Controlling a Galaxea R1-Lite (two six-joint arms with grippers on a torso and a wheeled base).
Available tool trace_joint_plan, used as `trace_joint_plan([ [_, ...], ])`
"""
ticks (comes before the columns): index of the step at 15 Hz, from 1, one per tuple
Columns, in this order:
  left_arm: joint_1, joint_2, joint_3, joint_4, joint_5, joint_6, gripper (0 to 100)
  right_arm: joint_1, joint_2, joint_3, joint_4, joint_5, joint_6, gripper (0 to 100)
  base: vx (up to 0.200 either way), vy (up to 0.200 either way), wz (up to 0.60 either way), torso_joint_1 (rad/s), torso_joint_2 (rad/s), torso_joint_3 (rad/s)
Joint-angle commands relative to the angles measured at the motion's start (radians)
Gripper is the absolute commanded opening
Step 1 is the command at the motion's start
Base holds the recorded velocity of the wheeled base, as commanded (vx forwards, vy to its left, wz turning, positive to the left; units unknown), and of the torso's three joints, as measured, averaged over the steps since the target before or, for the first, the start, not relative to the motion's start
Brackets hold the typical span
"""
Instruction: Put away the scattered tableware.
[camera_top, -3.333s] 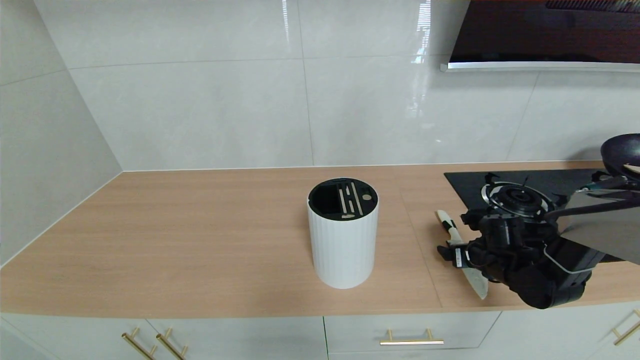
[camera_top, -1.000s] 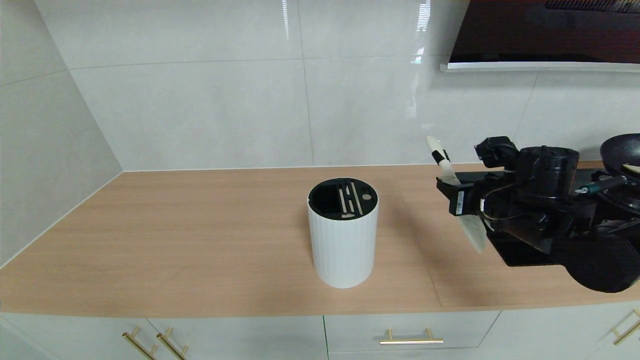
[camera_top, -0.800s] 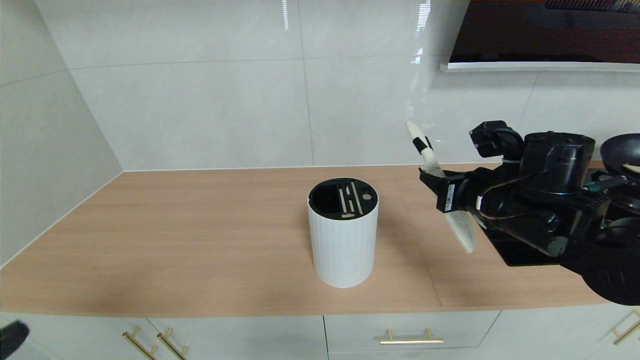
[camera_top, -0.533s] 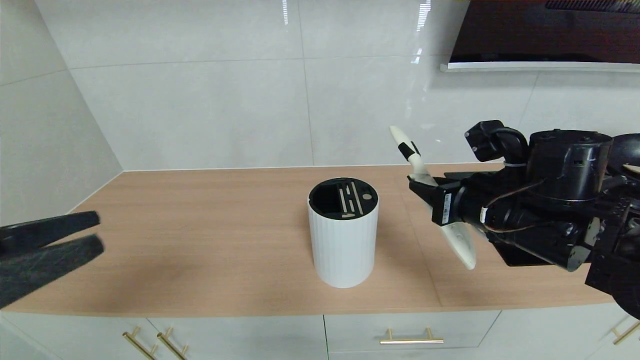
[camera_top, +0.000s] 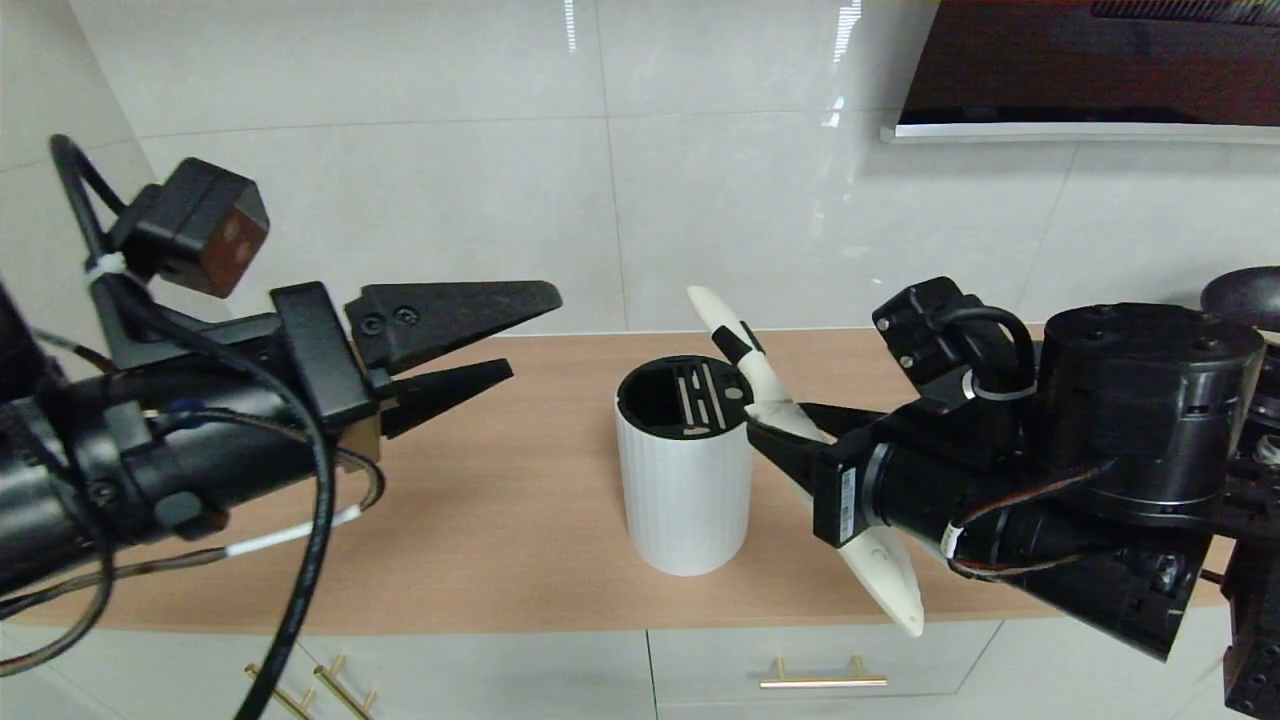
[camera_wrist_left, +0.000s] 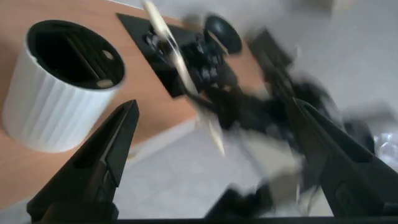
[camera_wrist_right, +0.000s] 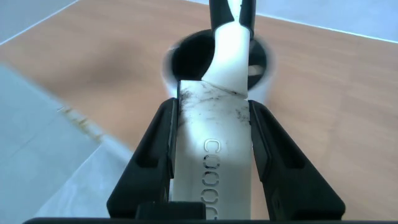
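Right hand (camera_top: 778, 435), tight on knife (camera_top: 880, 570), now beside holder (camera_top: 685, 490); left hand (camera_top: 530, 335) newly up, open.

Here's the white holder (camera_top: 686, 490), standing alone on the counter (camera_top: 480, 520) with its slotted top open to the air above. The left gripper (camera_top: 535, 330) hangs to its left, jaws spread, leaving an open gap between fingertips and rim. The right side is crowded: the right gripper (camera_top: 780, 420) hovers just beside the rim, and its clamped knife (camera_top: 880, 572) slants across that approach, handle above the holder's top edge. The tiled wall (camera_top: 400, 200) closes off the back.
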Motion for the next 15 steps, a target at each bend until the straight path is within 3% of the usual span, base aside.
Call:
trace_joint_plan([
  [1,-0.022,0.153,-0.02,-0.063,0.016,-0.014,100,0.015,-0.002,0.002,-0.002,-0.001,0.001,0,0.0,0.0,0.0,0.0,0.0,0.0],
  [7,-0.131,0.363,-0.129,-0.126,0.116,-0.012,100,0.076,0.027,-0.003,-0.062,-0.027,0.027,0,0.0,0.0,0.0,0.0,0.0,0.0],
  [10,-0.137,0.428,-0.136,-0.211,0.164,-0.011,100,0.091,0.061,-0.004,-0.063,-0.035,0.027,0,0.0,0.0,0.0,0.0,0.0,0.0],
  [15,-0.15,0.436,-0.137,-0.215,0.182,-0.012,100,0.114,0.073,0.007,-0.088,-0.035,0.027,0,0.0,0.0,0.0,0.0,0.0,0.0],
])
